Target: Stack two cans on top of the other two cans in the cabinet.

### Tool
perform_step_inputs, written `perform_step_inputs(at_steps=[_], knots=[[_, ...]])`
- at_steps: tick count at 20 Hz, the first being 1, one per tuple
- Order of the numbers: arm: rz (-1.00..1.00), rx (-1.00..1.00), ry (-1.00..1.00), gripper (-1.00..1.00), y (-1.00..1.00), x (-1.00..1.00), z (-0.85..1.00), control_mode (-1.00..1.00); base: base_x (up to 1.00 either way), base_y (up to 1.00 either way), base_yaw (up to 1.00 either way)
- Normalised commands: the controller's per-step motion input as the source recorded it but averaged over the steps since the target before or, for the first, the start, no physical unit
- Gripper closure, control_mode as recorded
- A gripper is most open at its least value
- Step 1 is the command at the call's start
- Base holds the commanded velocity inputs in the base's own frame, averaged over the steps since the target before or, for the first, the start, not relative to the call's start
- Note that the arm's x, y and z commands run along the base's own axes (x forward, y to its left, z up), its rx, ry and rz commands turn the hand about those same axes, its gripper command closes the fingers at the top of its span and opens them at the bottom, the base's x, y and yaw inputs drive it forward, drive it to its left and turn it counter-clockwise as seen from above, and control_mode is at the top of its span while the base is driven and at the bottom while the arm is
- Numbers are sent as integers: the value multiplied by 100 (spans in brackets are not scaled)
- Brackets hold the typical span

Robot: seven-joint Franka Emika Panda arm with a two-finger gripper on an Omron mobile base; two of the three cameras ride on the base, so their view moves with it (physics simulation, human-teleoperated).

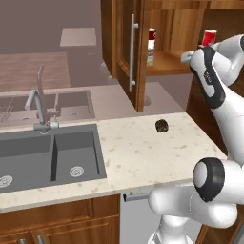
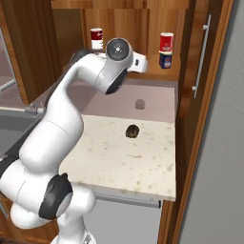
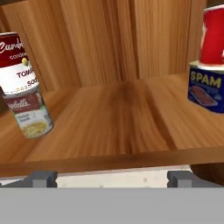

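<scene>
Both red-and-white cans are already up on the other two, inside the open cabinet (image 2: 143, 19). Toward the left end of the wooden shelf (image 3: 118, 127), one red-and-white can (image 3: 15, 61) sits on the slimmer cream-labelled can (image 3: 30, 116); in the hand view the pair leans and the red can's left side is cut off by the frame. Toward the right end, the second red-and-white can (image 3: 214, 37) stands on the dark-blue can (image 3: 208, 89) with the yellow lettering, and both are cut off by the right edge there. The right base view shows that stack whole, red can over blue, near the back of the shelf. In the left base view the cabinet door (image 1: 126, 47) with its long silver bar handle (image 1: 133, 52) hides part of the left stack, and the arm covers the lower part of the right one, so the blue can is hard to make out there.

The gripper (image 3: 111, 178) hangs at the shelf's front edge, between the two stacks and touching neither. Its fingertips (image 3: 41, 178) stand wide apart with nothing between them.

Below, a small dark lump (image 1: 162, 125) lies on the speckled tabletop (image 1: 138, 157) near its back edge; what it is cannot be told. The grey sink (image 1: 47, 155) and faucet (image 1: 40, 107) lie at the tabletop's left.
</scene>
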Motion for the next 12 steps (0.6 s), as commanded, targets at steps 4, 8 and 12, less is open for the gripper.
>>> perform_step_inputs(at_steps=[4, 8, 12], knots=[[15, 0, 2, -100, 31, -75, 0, -100, 0, 0, 0], [2, -3, 3, -100, 28, -73, 1, -100, 0, 0, 0], [0, -8, 7, -100, 25, -67, 2, -100, 0, 0, 0]])
